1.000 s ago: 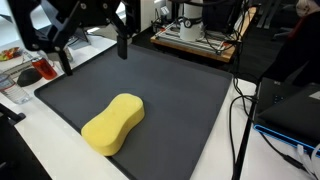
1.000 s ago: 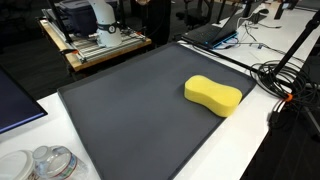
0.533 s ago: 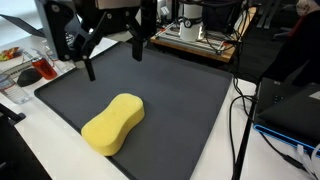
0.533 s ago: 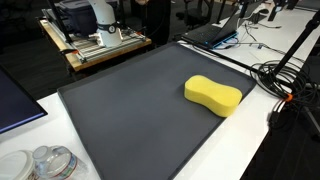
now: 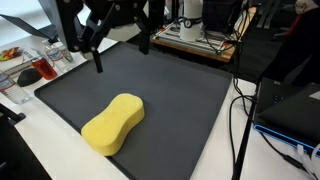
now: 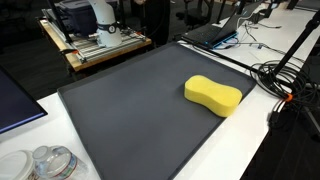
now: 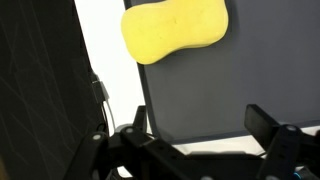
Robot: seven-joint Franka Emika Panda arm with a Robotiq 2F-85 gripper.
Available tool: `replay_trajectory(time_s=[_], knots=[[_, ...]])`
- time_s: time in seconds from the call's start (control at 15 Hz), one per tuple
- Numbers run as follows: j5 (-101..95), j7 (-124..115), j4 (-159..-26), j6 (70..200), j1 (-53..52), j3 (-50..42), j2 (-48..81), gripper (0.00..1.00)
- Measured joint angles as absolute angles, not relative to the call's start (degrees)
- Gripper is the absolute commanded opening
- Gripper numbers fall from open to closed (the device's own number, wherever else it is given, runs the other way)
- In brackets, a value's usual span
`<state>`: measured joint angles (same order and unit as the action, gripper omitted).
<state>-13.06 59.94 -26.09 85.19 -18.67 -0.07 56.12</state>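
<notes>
1. The white surface point(image 5: 215, 150) lies under everything, well below the fingers point(image 5: 96, 60). They hang in the air spread wide apart, with nothing between them.
2. A dark grey mat point(image 5: 175, 90) covers most of that surface. In an exterior view the fingers hover above its far edge. In the wrist view the mat point(image 7: 200, 95) fills the space ahead of the fingers point(image 7: 263, 122).
3. A wooden cart point(image 5: 195, 38) loaded with equipment stands behind the fingers, beyond the mat.
4. A laptop point(image 6: 213, 33) sits off a far corner of the mat, in an exterior view that shows the fingers at the top of the frame.
5. The yellow sponge point(image 5: 113, 123) is peanut-shaped and lies flat on the mat. It is below the fingers and well apart from them, toward the mat's near edge. In the wrist view the sponge point(image 7: 175, 30) is ahead of the parted fingers, close to the mat's border with the white surface. Nothing touches it.
6. Black cables point(image 5: 240, 110) trail along the mat's side, well apart from the fingers.
7. A small red item point(image 5: 30, 73), too blurred to name, sits off the mat to one side of the fingers.
</notes>
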Motion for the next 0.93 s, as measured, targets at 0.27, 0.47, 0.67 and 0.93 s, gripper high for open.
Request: replay_trajectory(time_s=[0.27,0.47,0.67,0.93], knots=[[-12.58,55.59,-26.06,83.43,-18.35,0.07,54.77,1.0],[-12.3,52.1,-26.04,82.12,-18.25,0.32,53.1,1.0],[-12.06,48.72,-26.0,81.4,-18.26,0.64,50.92,1.0],[-11.73,44.34,-25.95,80.4,-17.77,0.79,47.33,1.0]])
